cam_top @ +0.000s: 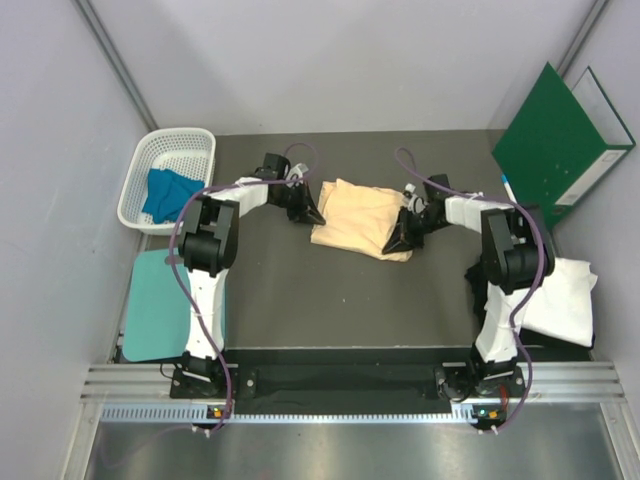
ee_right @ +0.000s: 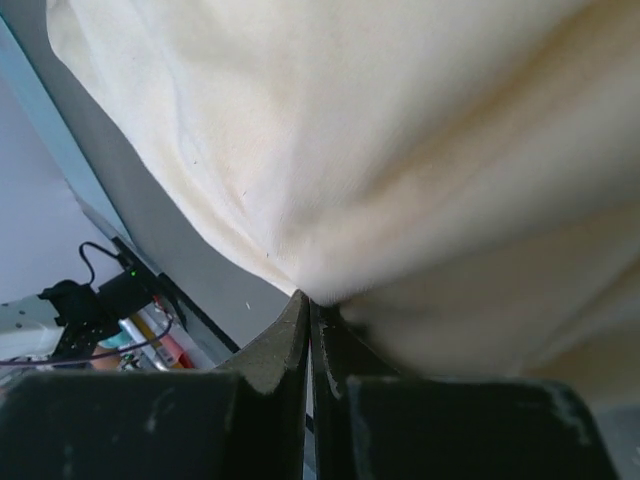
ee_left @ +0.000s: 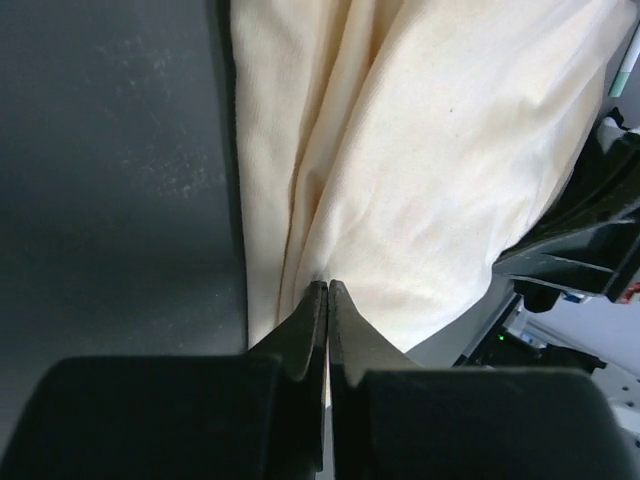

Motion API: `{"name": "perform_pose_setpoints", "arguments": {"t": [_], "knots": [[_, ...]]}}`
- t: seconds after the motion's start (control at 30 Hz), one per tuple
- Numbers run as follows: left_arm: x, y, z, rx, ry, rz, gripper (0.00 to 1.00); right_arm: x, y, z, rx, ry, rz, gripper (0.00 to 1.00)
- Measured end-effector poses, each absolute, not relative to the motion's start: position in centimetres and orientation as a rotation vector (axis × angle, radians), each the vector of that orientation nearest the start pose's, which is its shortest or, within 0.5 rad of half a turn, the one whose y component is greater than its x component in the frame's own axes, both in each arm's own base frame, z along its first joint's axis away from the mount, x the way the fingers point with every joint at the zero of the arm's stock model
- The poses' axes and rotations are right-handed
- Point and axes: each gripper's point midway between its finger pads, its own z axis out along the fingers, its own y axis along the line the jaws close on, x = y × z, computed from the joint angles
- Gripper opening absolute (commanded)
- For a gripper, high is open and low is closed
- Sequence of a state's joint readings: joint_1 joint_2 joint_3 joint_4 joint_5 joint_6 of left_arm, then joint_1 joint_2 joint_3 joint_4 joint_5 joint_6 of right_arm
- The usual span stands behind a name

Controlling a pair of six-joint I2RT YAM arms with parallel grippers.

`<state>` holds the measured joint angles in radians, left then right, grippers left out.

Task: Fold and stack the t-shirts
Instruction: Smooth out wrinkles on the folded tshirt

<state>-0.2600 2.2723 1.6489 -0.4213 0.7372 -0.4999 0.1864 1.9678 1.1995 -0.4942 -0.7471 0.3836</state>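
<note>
The peach-yellow t-shirt [cam_top: 352, 222] lies bunched mid-counter [cam_top: 300, 300] toward the far edge, its long axis running from the left edge to the right edge between our two arms. Our left jaws are pressed together on a fold at its left side, and our right jaws likewise pinch its right side. Neither arm is nearer.

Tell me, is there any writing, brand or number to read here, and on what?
None can be read. The peach t-shirt, white basket and green folder show no legible print; the coloured clutter in the right wrist view's corner is too blurred.
</note>
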Motion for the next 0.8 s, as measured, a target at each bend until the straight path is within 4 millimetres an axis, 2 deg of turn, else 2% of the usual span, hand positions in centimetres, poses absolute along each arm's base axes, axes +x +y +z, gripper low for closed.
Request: {"name": "perform_pose_setpoints", "arguments": {"t": [0.1,0.23,0.27,0.33,0.43,0.5,0.7,0.77,0.8], "knots": [[44.4,-25.2,4.5,-0.029,2.656,-1.19,0.12,33.9,18.7,5.0,0.093,2.799,1.084,0.0],[46.4,-25.5,6.6,-0.01,2.581,-1.187,0.57,36.0,17.6,7.9,0.073,2.699,0.994,0.0],[47.0,-25.6,7.3,-0.008,2.561,-1.192,0.62,36.4,17.2,8.4,0.075,2.68,0.98,0.0],[48.9,-26.2,8.9,0.008,2.498,-1.205,0.67,36.9,16.5,9.0,0.087,2.657,0.958,0.0],[51.1,-26.8,10.2,0.026,2.427,-1.216,0.62,37.2,15.5,8.9,0.124,2.659,0.929,0.0],[51.8,-27.1,9.9,0.025,2.418,-1.222,0.51,37.1,14.9,8.7,0.144,2.67,0.913,0.0],[51.9,-27.2,6.2,-0.014,2.48,-1.229,0.45,37.2,13.4,8.6,0.196,2.679,0.867,0.0],[51.7,-27.2,4.9,-0.032,2.505,-1.235,0.36,37.3,12.7,8.9,0.217,2.67,0.853,0.0],[51.7,-27.3,4.8,-0.03,2.506,-1.248,0.28,37.5,12.2,9.2,0.229,2.661,0.843,0.0]]}}
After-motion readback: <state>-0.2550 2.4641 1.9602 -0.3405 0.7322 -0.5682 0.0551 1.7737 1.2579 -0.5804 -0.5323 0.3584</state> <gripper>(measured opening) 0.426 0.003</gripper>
